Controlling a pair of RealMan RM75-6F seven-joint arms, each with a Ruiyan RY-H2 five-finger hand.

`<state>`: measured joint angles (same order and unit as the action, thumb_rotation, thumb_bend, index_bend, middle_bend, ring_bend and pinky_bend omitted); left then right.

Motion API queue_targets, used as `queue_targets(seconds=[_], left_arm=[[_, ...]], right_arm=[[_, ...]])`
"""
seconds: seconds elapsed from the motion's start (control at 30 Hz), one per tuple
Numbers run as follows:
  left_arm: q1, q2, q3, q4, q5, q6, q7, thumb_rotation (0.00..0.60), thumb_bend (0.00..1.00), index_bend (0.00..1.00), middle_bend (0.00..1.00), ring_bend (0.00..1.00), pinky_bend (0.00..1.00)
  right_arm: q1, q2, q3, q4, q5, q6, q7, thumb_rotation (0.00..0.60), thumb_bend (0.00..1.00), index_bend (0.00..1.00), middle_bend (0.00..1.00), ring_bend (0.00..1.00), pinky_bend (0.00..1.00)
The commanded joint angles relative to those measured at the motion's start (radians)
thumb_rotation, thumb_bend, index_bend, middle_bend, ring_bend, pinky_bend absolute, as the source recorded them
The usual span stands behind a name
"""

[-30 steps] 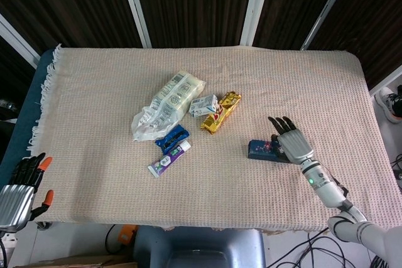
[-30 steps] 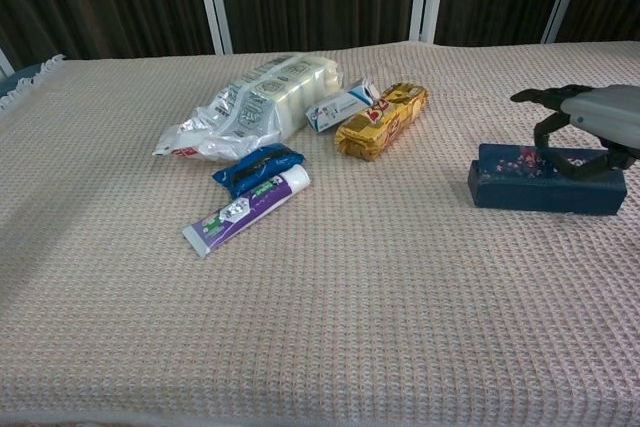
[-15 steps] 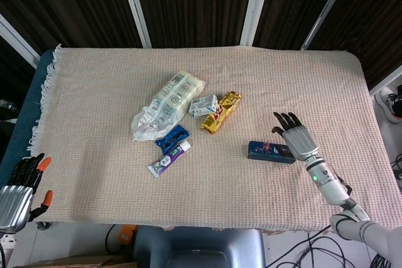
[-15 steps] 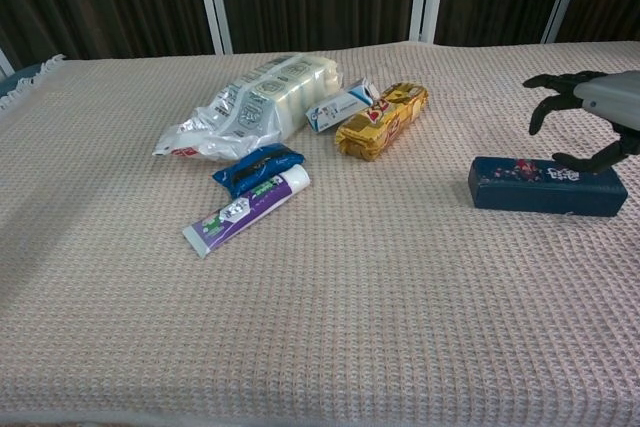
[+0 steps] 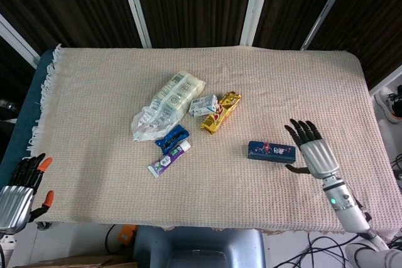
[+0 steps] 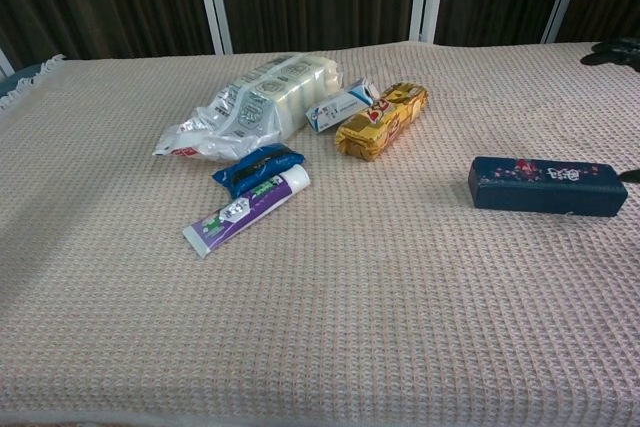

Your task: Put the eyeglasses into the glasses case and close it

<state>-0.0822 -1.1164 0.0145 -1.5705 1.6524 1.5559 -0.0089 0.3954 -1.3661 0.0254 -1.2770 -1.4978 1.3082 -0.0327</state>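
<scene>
The dark blue glasses case (image 5: 271,151) (image 6: 545,185) lies closed on the beige cloth, right of centre. No eyeglasses show in either view. My right hand (image 5: 315,150) hovers just right of the case, fingers spread, holding nothing and clear of it. In the chest view only its dark fingertips (image 6: 612,50) reach in at the right edge. My left hand (image 5: 19,192) hangs off the table's front left corner, fingers apart and empty.
A crinkled clear plastic bag (image 5: 164,105), a small white-blue box (image 5: 203,105), a gold snack pack (image 5: 221,112), a blue wrapper (image 5: 171,137) and a purple toothpaste tube (image 5: 168,158) cluster left of centre. The fringed cloth edge (image 5: 45,92) runs down the left.
My right hand has lifted off the glasses case and drawn back to the right and toward the front edge. The case is now closed where it lay. The left hand has not moved.
</scene>
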Motion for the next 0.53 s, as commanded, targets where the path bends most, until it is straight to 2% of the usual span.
queue_targets(seconds=[0.03, 0.1, 0.23, 0.53], left_arm=[[0.001, -0.008, 0.005, 0.002, 0.016, 0.007, 0.015, 0.6, 0.43, 0.0, 0.0, 0.0, 0.07], [0.003, -0.014, 0.009, 0.004, 0.026, 0.012, 0.03, 0.6, 0.42, 0.0, 0.0, 0.0, 0.06], [0.004, -0.025, 0.013, 0.004, 0.036, 0.012, 0.06, 0.6, 0.42, 0.0, 0.0, 0.0, 0.06], [0.001, -0.045, 0.019, 0.004, 0.049, 0.002, 0.133, 0.6, 0.42, 0.0, 0.0, 0.0, 0.05]], right_arm=[[-0.191, 0.185, -0.114, -0.302, -0.027, 0.176, -0.214, 0.6, 0.26, 0.03, 0.0, 0.0, 0.0], [-0.234, 0.205, -0.138, -0.343, -0.038, 0.213, -0.24, 0.6, 0.26, 0.02, 0.0, 0.0, 0.0], [-0.265, 0.206, -0.139, -0.34, -0.058, 0.248, -0.231, 0.6, 0.26, 0.03, 0.0, 0.0, 0.0], [-0.293, 0.208, -0.094, -0.335, -0.057, 0.279, -0.215, 0.6, 0.26, 0.03, 0.0, 0.0, 0.0]])
